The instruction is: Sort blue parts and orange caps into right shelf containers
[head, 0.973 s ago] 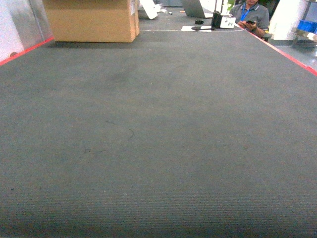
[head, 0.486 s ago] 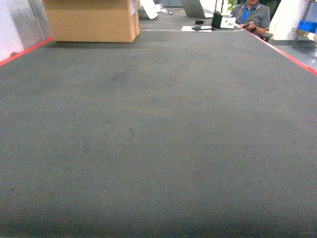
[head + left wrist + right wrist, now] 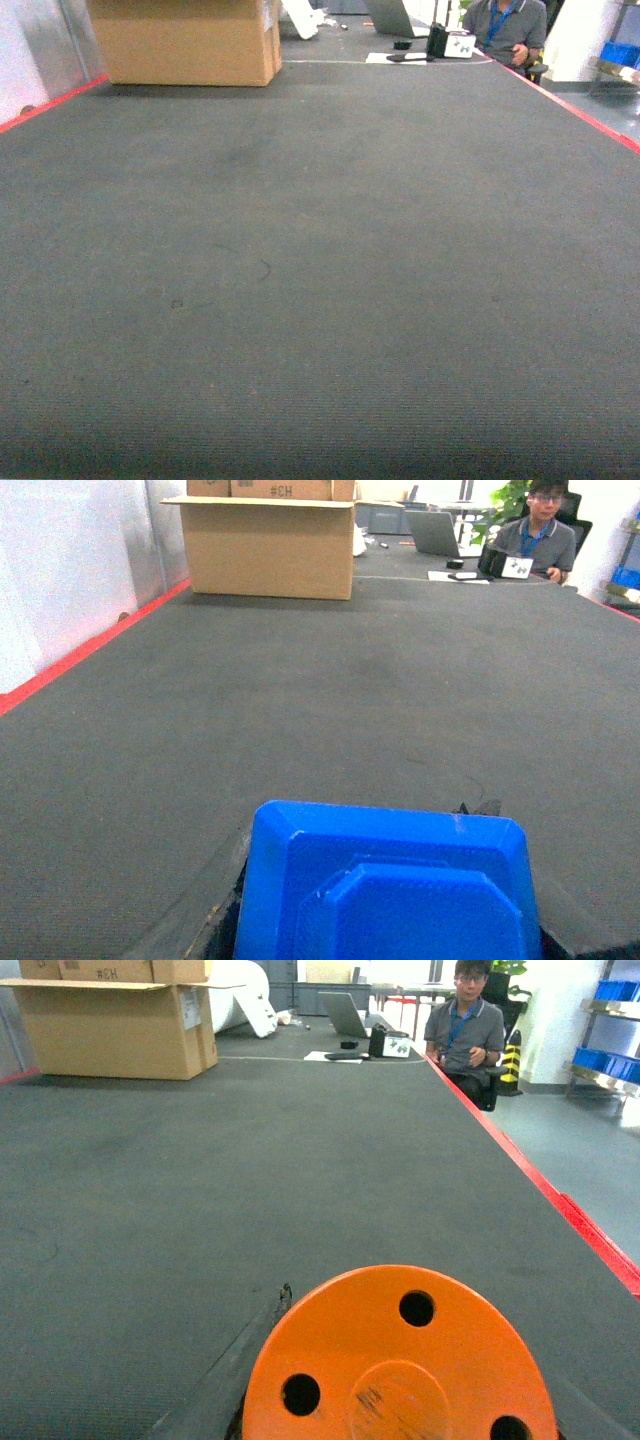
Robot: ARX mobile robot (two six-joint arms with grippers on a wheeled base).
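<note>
**Inspector:** State of the load, please.

**Assistant:** The left wrist view shows a blue part (image 3: 385, 885) filling the bottom of the frame, close under the camera. The right wrist view shows an orange cap (image 3: 400, 1360) with round holes in the same position. Each appears to be carried by its gripper, and each gripper is most likely stopped by the piece it grips, but I cannot tell how far either gripper is open.

**Inspector:** Step in hand?

**Assistant:** By my judgement, transport: both pieces picked, neither yet placed. The head view shows dark carpet (image 3: 320, 280), a cardboard box (image 3: 185, 40) at the far left and a seated person (image 3: 505, 25) at the far end.

**Inspector:** Next move?

**Assistant:** Turn the base towards the right. A shelf (image 3: 605, 1075) with blue bins (image 3: 610, 1060) stands at the right edge of the right wrist view, well apart from the robot.

**Inspector:** Anything obscured?

**Assistant:** The shelf is cut off by the frame, and the bins' insides are not visible
</note>
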